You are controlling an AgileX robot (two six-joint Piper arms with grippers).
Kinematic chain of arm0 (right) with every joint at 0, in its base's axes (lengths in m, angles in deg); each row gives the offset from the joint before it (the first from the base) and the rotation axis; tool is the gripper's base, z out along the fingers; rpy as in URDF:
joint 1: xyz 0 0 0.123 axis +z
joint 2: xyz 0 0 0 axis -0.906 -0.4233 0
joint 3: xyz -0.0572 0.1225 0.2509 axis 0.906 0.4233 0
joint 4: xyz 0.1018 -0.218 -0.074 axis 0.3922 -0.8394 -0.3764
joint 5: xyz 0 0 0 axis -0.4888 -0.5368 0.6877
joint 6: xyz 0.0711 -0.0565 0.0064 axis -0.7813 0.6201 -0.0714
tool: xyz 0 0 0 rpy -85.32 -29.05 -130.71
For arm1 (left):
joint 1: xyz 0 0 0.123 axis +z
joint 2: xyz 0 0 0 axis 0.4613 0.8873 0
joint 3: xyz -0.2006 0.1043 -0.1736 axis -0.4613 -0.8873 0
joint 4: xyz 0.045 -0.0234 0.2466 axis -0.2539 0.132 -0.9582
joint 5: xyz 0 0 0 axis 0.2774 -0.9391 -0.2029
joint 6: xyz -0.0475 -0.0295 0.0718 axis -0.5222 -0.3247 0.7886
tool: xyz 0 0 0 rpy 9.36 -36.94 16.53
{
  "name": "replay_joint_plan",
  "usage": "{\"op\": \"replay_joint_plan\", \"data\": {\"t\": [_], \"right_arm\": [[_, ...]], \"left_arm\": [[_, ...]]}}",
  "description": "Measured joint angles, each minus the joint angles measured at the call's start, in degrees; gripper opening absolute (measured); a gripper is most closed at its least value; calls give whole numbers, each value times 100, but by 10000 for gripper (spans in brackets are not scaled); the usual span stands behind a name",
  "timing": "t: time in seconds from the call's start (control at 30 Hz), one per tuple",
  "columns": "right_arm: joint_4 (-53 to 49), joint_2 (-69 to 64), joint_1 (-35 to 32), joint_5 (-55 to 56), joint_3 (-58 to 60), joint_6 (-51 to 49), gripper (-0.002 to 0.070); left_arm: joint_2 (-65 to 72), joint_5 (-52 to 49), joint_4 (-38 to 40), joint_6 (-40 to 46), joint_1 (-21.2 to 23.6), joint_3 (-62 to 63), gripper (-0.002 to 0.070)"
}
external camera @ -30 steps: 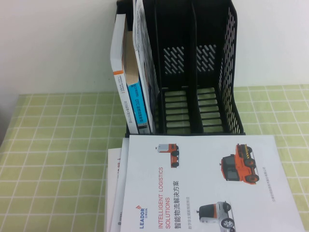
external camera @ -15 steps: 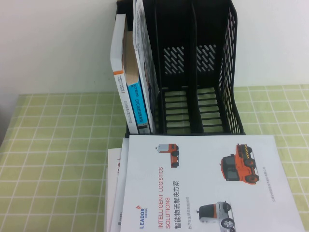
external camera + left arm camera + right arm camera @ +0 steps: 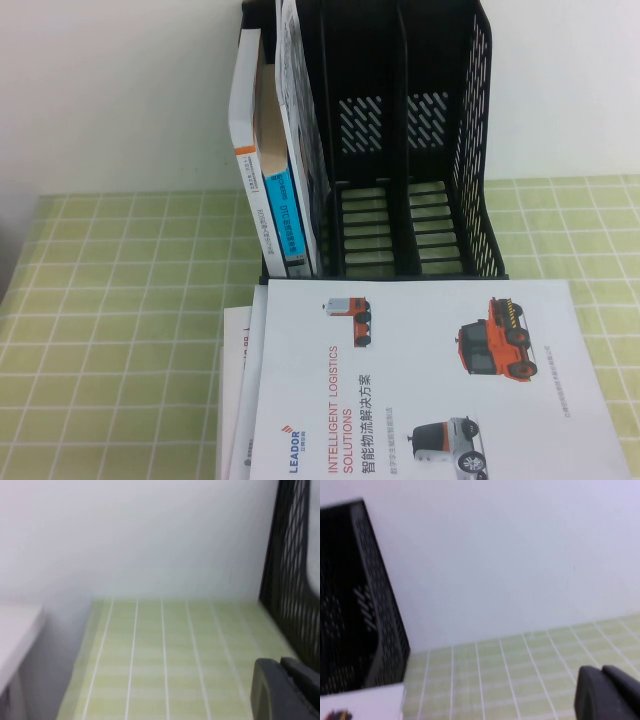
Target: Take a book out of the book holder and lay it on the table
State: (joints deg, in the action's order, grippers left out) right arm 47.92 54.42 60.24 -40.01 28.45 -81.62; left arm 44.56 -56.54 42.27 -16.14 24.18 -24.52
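Rack stands upright at the back of the tabletop. Its two right compartments are empty; all contents sit at its left end.

Book: thin, pale, floppy, standing on edge in the rack's left compartment, leaning slightly. Its long axis runs up-down. A white-spined book and a blue-spined book stand just left of it. Cover not visible, only the edge.

LEADOR brochure lies flat on a few other sheets directly in front of the rack, touching its base. It is not the target.

Neither arm appears in the high view. Left gripper: only a dark part of it shows, low beside the rack's perforated left wall; cannot tell its opening. Right gripper: likewise a dark part only, off the rack's right side; cannot tell its opening.

Judgement: nothing pulled yet. The book is at the rack's left end, so the left arm is likely nearer; the grip must take its front or top edge and draw it forward.
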Motion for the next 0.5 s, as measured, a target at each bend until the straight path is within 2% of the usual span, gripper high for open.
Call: {"op": "replay_joint_plan", "data": {"t": [0.23,0.5], "right_arm": [[0,0,0,1912,0,-52,-2],[0,0,0,4240,0,-824,-2]], "left_arm": [[0,1476,236,-207,0,0,-2],[0,3667,640,-1942,0,0,-2]]}}
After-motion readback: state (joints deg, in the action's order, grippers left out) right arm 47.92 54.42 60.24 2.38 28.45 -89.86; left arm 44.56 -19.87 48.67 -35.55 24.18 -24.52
